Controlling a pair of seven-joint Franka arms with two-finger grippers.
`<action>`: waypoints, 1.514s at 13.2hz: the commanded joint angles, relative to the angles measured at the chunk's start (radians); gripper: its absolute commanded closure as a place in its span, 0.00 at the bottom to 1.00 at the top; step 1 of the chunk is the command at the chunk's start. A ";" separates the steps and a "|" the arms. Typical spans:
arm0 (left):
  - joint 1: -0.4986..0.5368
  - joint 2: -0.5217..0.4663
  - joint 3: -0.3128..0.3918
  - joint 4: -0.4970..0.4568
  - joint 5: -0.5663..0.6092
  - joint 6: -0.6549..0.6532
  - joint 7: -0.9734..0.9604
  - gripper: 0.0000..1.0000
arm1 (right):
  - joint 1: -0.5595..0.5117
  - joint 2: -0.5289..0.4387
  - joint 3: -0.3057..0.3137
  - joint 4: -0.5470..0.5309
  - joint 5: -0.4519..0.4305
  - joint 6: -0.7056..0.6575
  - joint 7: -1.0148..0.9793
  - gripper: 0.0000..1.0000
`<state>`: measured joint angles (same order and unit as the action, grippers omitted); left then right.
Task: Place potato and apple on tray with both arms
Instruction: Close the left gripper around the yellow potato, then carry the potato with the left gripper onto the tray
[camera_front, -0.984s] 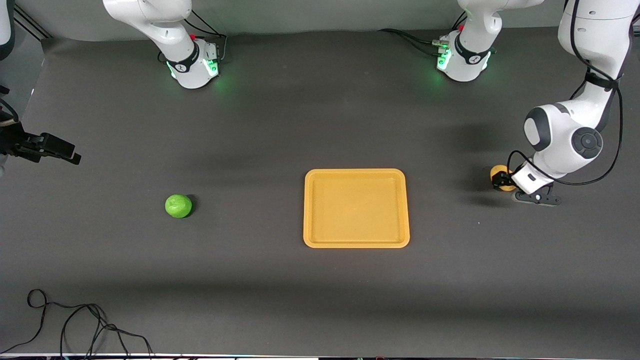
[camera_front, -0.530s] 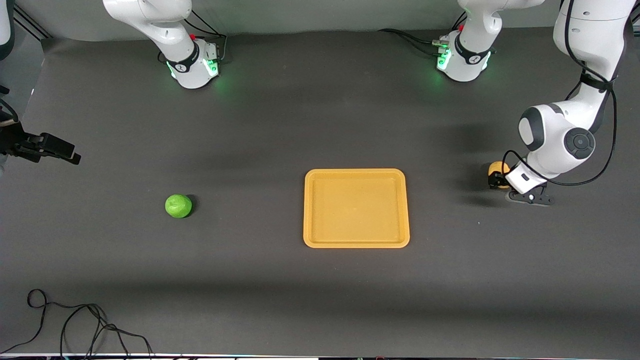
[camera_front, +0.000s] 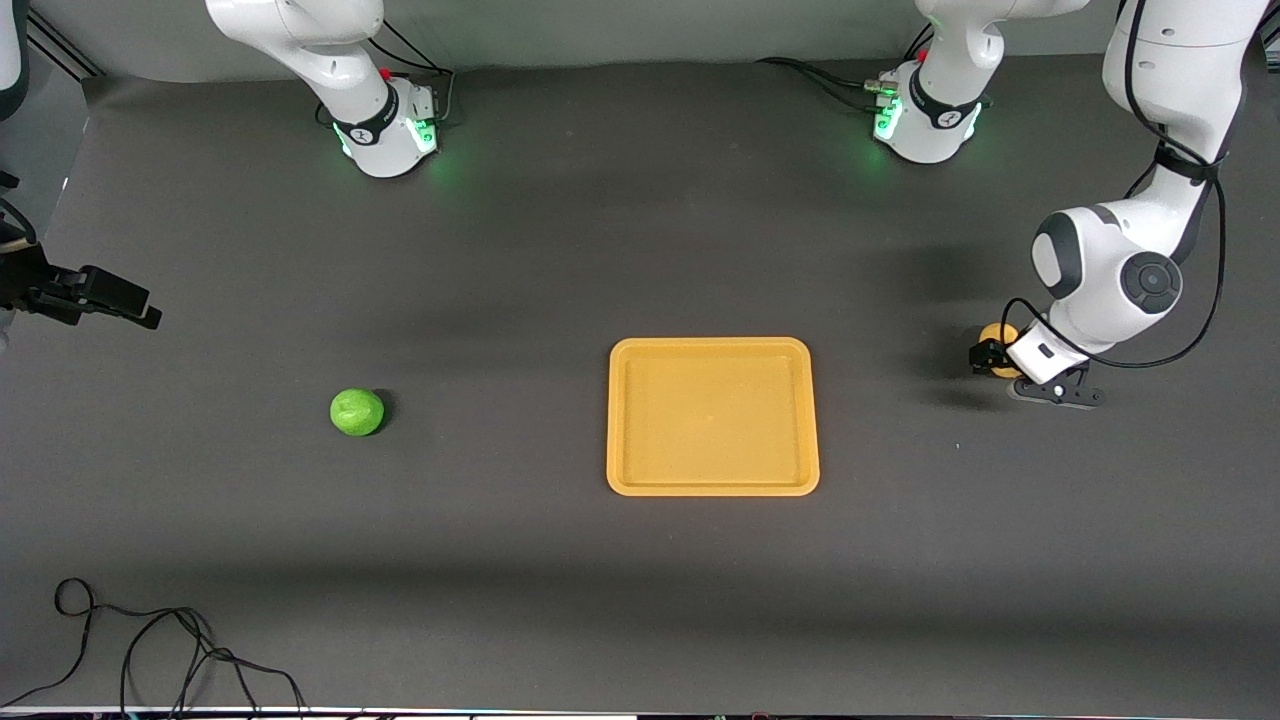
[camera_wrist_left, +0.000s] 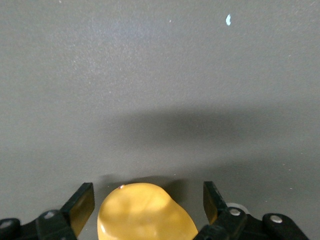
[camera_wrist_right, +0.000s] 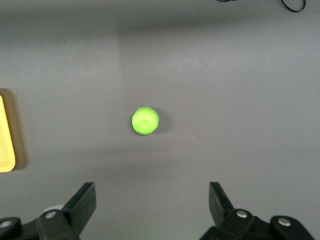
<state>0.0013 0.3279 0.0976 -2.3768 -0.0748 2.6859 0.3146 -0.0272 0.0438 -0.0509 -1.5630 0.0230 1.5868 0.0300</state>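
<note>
The yellow-tan potato (camera_front: 996, 336) (camera_wrist_left: 145, 212) lies on the dark table toward the left arm's end. My left gripper (camera_front: 988, 358) (camera_wrist_left: 148, 202) is down around it, open, with a gap showing between the potato and each finger. The green apple (camera_front: 357, 412) (camera_wrist_right: 145, 121) lies by itself toward the right arm's end. My right gripper (camera_wrist_right: 152, 200) hangs open and empty above the table short of the apple; its hand (camera_front: 60, 288) shows at the table's edge. The yellow-orange tray (camera_front: 640, 470) sits bare in the middle.
Both arm bases (camera_front: 385, 135) (camera_front: 925, 120) glow green along the table's edge farthest from the front camera. A loose black cable (camera_front: 150, 650) lies near the front edge at the right arm's end. The tray's corner (camera_wrist_right: 6, 150) shows in the right wrist view.
The left hand has shifted slightly toward the tray and the bases, and the potato sits a little that way too. The right arm, apple and tray have not moved.
</note>
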 joint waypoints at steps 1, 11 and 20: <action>-0.003 0.000 0.005 -0.028 -0.016 0.035 0.004 0.04 | 0.004 -0.001 -0.006 0.004 0.003 -0.011 -0.013 0.00; -0.041 -0.032 0.002 -0.006 -0.017 -0.018 -0.049 0.57 | 0.003 -0.001 -0.006 0.004 0.002 -0.011 -0.013 0.00; -0.351 -0.113 0.002 0.243 -0.016 -0.431 -0.573 0.56 | 0.003 -0.001 -0.006 0.003 0.003 -0.013 -0.013 0.00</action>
<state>-0.2616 0.2098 0.0838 -2.1975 -0.0821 2.3186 -0.1293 -0.0273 0.0439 -0.0516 -1.5638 0.0230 1.5867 0.0300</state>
